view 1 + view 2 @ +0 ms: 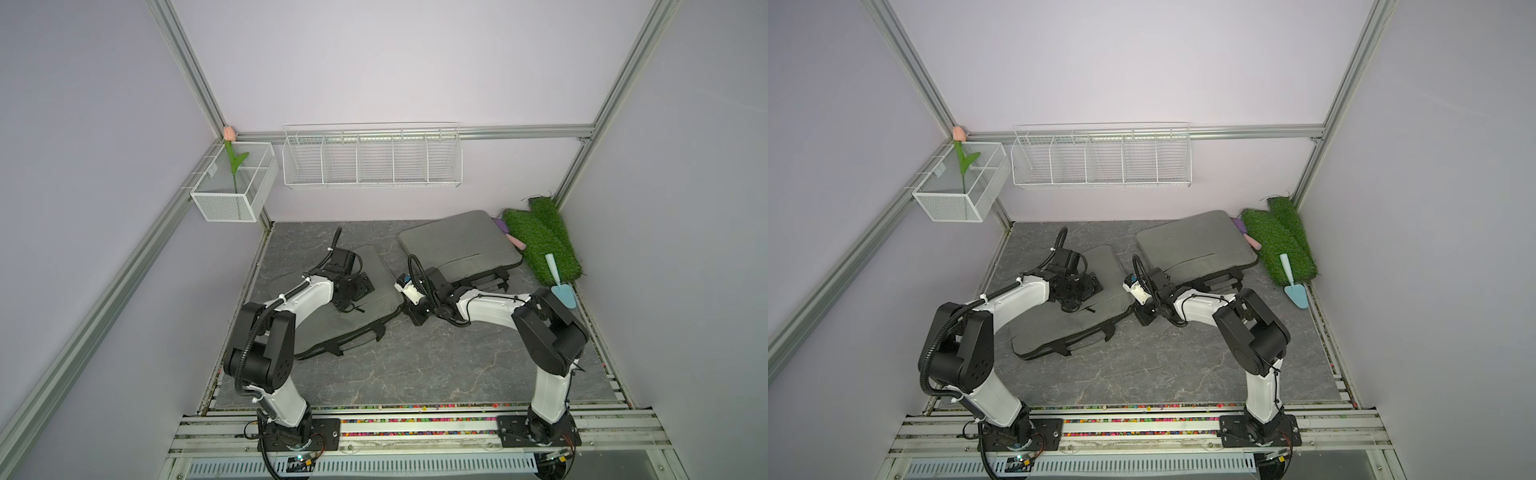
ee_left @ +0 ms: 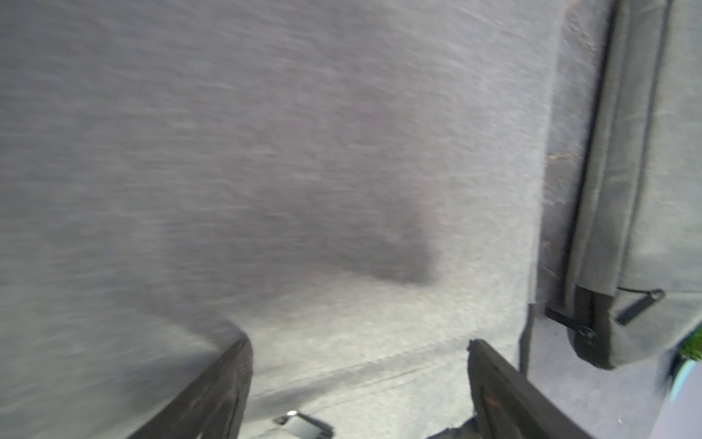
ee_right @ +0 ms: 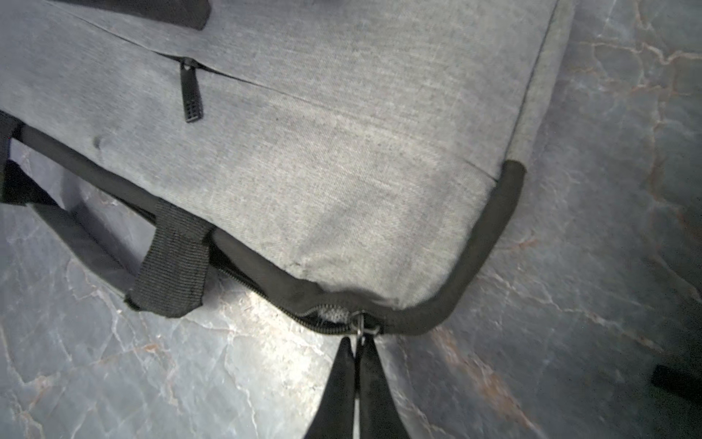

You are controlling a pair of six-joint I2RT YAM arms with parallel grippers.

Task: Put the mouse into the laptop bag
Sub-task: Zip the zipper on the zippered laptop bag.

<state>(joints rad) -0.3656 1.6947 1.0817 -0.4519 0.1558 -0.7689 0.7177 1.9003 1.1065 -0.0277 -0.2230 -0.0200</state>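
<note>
R gripper [image 3: 356, 344] pinched on zipper pull [image 3: 361, 330] at laptop bag [image 3: 342, 152] corner (L gripper [image 2: 357, 344] apart above): pull may slip rounding bend.

Two gray laptop bags on the desk [image 1: 1142, 374] here. The near bag [image 1: 1054, 328] lies slanted under the left arm, and the far bag [image 1: 1196, 241] sits back by the wall, right beside a roll of fake grass [image 1: 1279, 241] with a blue trowel [image 1: 1293, 286] lying against it. The left end effector [image 1: 1070, 306] hangs over the near bag. The right end effector [image 1: 1144, 318] is down at that bag's right corner — it's gripping the zipper pull.
</note>
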